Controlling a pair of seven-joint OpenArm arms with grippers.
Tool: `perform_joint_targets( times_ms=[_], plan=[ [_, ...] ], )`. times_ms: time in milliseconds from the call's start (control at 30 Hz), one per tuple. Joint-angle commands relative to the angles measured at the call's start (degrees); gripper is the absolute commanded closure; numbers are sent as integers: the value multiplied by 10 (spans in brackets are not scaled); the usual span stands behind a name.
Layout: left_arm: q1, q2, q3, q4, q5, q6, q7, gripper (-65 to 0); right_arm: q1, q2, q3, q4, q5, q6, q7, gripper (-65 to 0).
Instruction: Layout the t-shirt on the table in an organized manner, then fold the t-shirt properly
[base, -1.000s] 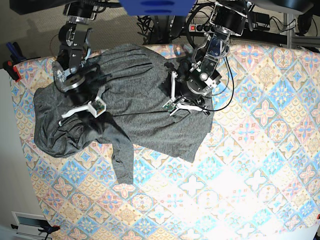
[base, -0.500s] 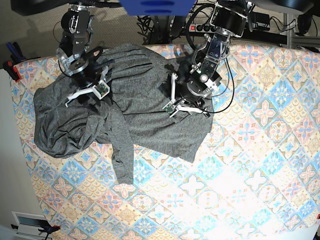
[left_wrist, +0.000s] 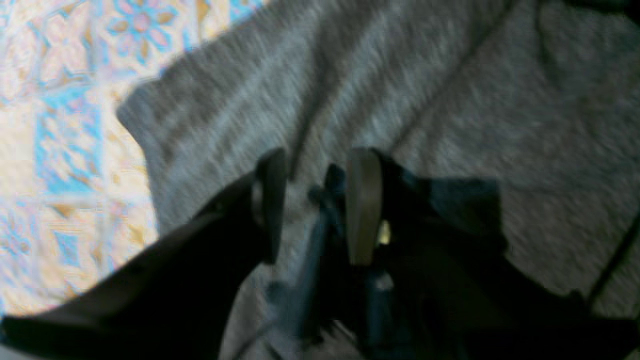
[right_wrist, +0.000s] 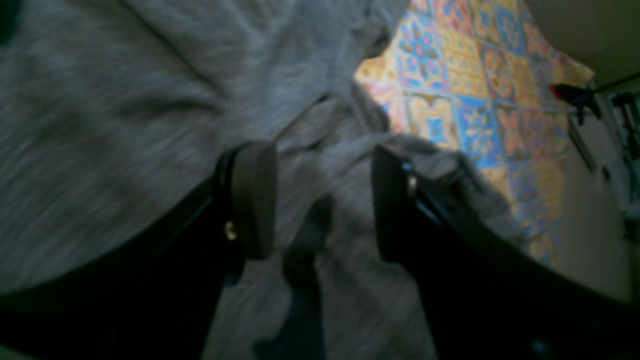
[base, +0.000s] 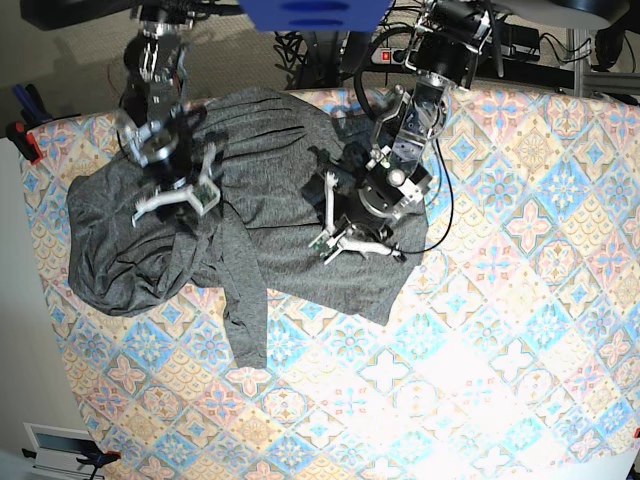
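While both arms hang over the shirt, here's how it all sits

table (base: 520, 330): huge, pastel floral tile cloth, near and right-hand parts bare

t-shirt (base: 290, 200): dark grey, crumpled, spread over the far-left part of the table, one strip of fabric trailing toward the near edge, left end bunched up close to the left edge

left gripper (left_wrist: 312, 205): over the shirt's right portion near its hem edge, jaws partly apart with grey fabric showing between them; too blurry to tell if it's pinching any

right gripper (right_wrist: 322, 200): above the bunched left part, jaws about half open, nothing held, wrinkled fabric below the fingers (right_wrist: 252, 200)
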Motion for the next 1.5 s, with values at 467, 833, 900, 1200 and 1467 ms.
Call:
perform_joint_targets(
  times_ms=[467, 833, 900, 1200, 1467],
  plan=[
    [-35, -2, -5, 10, 2, 6, -30, -209, 65, 3, -112, -105, 15, -10, -41, -286],
    [31, -79, -5, -15, 2, 7, -28, -209, 171, 3, -113, -154, 15, -10, -40, -286],
    [34, -91, -5, -36, 2, 7, -27, -209, 171, 3, -113, -163, 15, -10, -40, -286],
    [72, -124, -60, -73, 2, 7, -31, -209, 171, 5, -113, -217, 15, -10, -39, -286],
    [91, -136, -104, -74, 2, 6, -31, -209, 171, 6, -113, -255, 15, -10, -39, -286]
  ],
)
